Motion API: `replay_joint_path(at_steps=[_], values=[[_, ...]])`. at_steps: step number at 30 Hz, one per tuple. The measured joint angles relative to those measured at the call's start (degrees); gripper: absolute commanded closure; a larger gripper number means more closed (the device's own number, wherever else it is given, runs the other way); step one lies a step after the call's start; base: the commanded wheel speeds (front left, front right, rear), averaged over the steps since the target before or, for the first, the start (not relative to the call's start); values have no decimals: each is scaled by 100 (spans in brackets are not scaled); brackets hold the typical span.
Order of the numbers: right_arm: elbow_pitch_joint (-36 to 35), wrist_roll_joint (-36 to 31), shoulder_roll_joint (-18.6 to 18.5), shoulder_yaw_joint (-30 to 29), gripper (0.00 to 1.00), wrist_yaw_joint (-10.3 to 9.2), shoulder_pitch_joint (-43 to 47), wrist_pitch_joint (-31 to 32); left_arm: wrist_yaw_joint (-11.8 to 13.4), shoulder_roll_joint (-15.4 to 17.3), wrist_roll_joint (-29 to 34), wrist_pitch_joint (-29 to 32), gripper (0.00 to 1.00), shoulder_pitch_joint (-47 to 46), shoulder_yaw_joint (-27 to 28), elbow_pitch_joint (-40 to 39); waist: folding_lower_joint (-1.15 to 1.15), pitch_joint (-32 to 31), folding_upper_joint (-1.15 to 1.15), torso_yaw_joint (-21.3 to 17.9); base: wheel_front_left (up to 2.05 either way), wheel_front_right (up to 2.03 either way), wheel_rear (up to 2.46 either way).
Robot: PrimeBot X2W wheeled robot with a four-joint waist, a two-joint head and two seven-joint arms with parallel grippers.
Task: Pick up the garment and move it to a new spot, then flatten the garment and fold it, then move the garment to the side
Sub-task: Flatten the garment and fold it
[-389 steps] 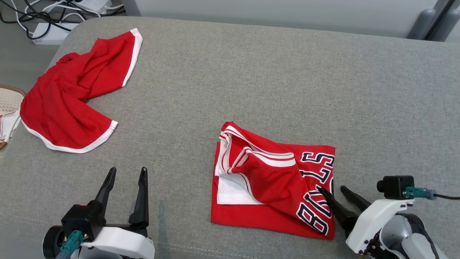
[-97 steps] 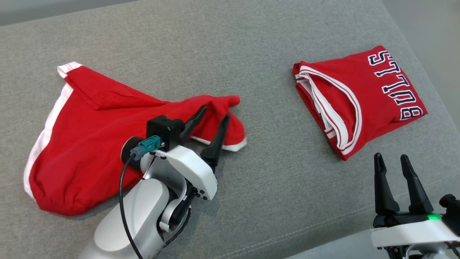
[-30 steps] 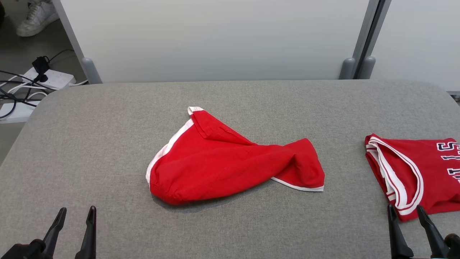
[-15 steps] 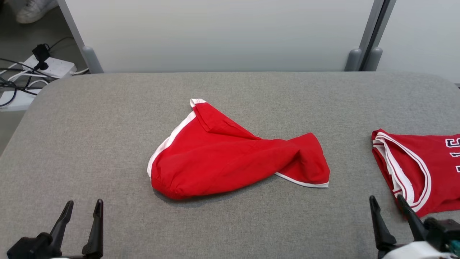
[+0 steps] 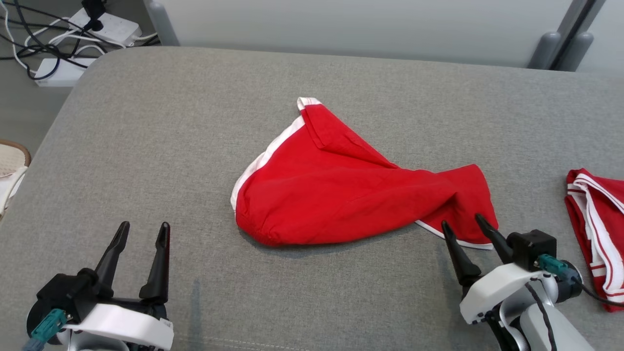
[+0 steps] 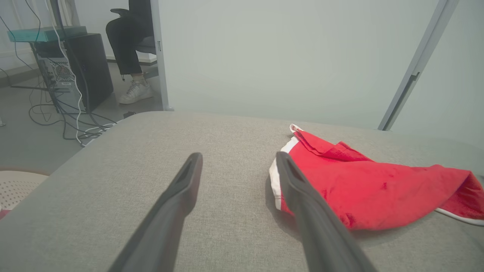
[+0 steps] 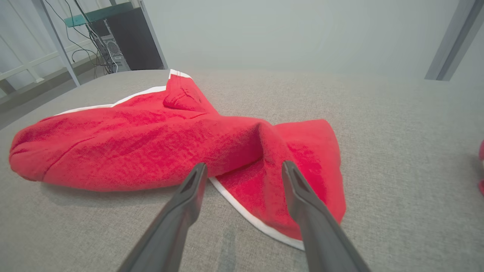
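Right gripper (image 5: 460, 220) parted, empty, at the garment (image 5: 341, 195); left gripper (image 5: 146, 224) parted, empty

Grey woven upholstered surface (image 5: 195, 122) carries, at its right edge, a folded red jersey with white striped trim (image 5: 602, 229), cut off by the frame. On the floor off the far-left corner lie white power strips (image 5: 105, 23) with tangled black cables (image 5: 30, 48). A cream perforated basket (image 5: 9, 163) sits at left. Beyond are a pale partition panel (image 5: 341, 24), a black computer tower (image 6: 89, 71) and a seated person's white shoe (image 6: 135, 92).
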Motion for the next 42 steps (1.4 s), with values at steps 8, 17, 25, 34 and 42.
replay_joint_path(at_steps=[8,17,25,34,42], values=[[1092,-51,-80,-211,0,0,-601,-212,-168,-154,45,-51,0,-349,-67,224,0,288,0,241,0,0,0],[1727,118,-82,-160,100,1,-886,-263,-354,-312,189,-55,0,-508,-14,472,0,354,0,210,0,0,0],[923,274,-505,-553,100,1,-13,-305,-472,-427,296,-70,0,-522,154,543,0,267,0,75,0,0,0],[149,200,-402,-917,0,0,428,-59,-599,-469,394,-70,0,-519,246,631,0,168,0,-76,0,0,0],[-939,-44,-208,-1339,0,0,1073,-118,-604,-491,434,-70,0,-387,265,727,0,-122,0,-53,0,0,0]])
